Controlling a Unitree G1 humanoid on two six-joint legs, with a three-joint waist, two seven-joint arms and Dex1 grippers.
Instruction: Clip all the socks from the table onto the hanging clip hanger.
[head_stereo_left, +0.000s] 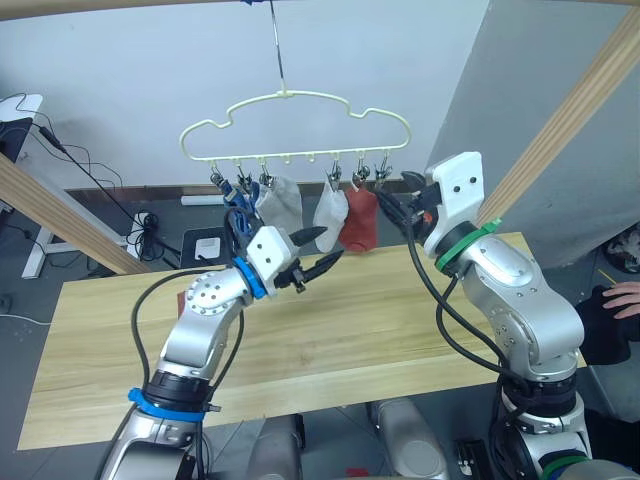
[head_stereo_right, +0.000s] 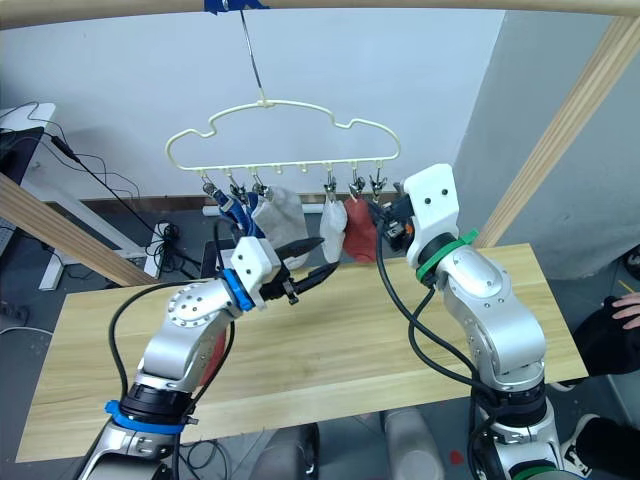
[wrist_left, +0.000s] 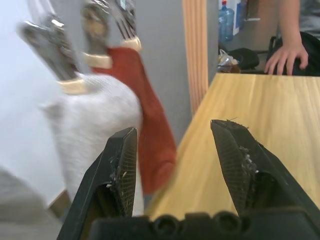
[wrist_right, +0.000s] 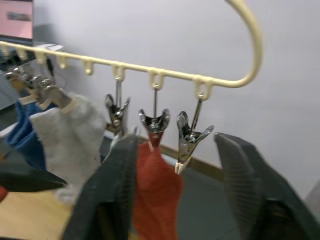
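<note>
A cream clip hanger (head_stereo_left: 290, 97) hangs from a hook above the far edge of the table (head_stereo_left: 380, 330). Clipped along it are blue socks (head_stereo_left: 237, 208), two light grey socks (head_stereo_left: 281, 200) (head_stereo_left: 331, 211) and a rust-red sock (head_stereo_left: 359, 220). One more rust-red sock (head_stereo_right: 216, 352) lies on the table, mostly hidden behind my left arm. My left gripper (head_stereo_left: 335, 242) is open and holds nothing, just below and in front of the grey socks. My right gripper (wrist_right: 177, 139) is open at the hanger's right end, its fingers either side of an empty metal clip (wrist_right: 189, 140).
Slanted wooden poles (head_stereo_left: 570, 120) of the frame flank the table on both sides. A person's hand (head_stereo_left: 625, 295) rests on dark cloth just past the table's right end. Cables and desk legs lie on the floor behind.
</note>
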